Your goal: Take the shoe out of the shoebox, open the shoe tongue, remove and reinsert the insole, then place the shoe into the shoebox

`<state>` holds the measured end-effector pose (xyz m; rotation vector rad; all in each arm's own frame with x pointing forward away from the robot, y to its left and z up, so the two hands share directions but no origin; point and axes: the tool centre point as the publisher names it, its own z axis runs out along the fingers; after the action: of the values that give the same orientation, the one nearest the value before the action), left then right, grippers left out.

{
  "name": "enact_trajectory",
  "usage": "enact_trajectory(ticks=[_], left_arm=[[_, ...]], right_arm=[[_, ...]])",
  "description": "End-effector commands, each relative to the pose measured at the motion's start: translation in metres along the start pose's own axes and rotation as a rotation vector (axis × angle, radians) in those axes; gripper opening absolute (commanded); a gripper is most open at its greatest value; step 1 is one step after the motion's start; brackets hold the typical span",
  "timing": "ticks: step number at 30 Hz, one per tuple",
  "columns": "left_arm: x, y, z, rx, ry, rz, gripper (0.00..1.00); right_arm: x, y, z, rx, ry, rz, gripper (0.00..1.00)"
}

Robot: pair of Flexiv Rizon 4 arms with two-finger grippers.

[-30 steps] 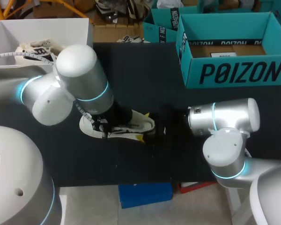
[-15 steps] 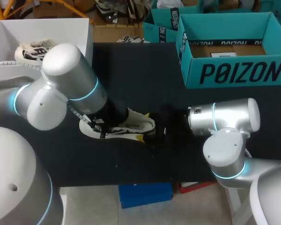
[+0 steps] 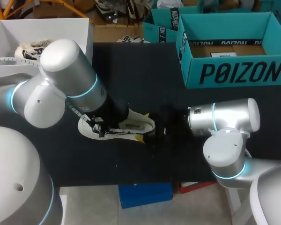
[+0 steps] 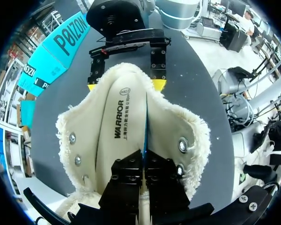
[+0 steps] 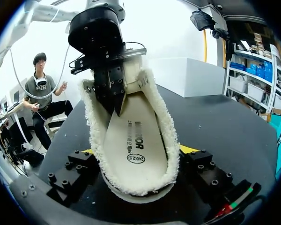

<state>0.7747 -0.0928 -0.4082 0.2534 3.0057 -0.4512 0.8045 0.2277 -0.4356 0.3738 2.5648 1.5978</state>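
A cream fleece-lined shoe (image 3: 141, 123) lies on the black table (image 3: 145, 75), its opening facing up. My left gripper (image 4: 144, 161) is shut over the tongue end, pinching the thin blue edge of the printed insole (image 4: 113, 136) that sits in the shoe (image 4: 178, 126). The right wrist view shows the left gripper (image 5: 114, 105) reaching to the insole (image 5: 133, 136) from above. My right gripper (image 5: 139, 150) stands wide, a yellow tip against each side of the shoe's (image 5: 165, 136) heel, holding it. In the head view the right gripper (image 3: 144, 126) is at the heel.
An open teal shoebox (image 3: 239, 72) stands at the back right, with another teal box (image 3: 161, 28) behind it. A white box (image 3: 79, 30) at the back left holds a second shoe (image 3: 35, 47).
My left arm's elbow has swung left and its wrist has tilted; the shoe's toe has shifted slightly left. The right arm has stayed still.
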Motion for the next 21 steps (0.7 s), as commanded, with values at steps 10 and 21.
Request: enact_trajectory(ticks=[10, 21], left_arm=[[0.009, 0.002, -0.026, 0.000, -0.045, -0.013, 0.00], [0.005, 0.002, -0.030, 0.024, -0.051, -0.019, 0.00]], right_arm=[[-0.008, -0.011, 0.013, -0.009, -0.013, 0.003, 0.00], [-0.008, -0.011, 0.013, -0.009, -0.013, 0.003, 0.00]])
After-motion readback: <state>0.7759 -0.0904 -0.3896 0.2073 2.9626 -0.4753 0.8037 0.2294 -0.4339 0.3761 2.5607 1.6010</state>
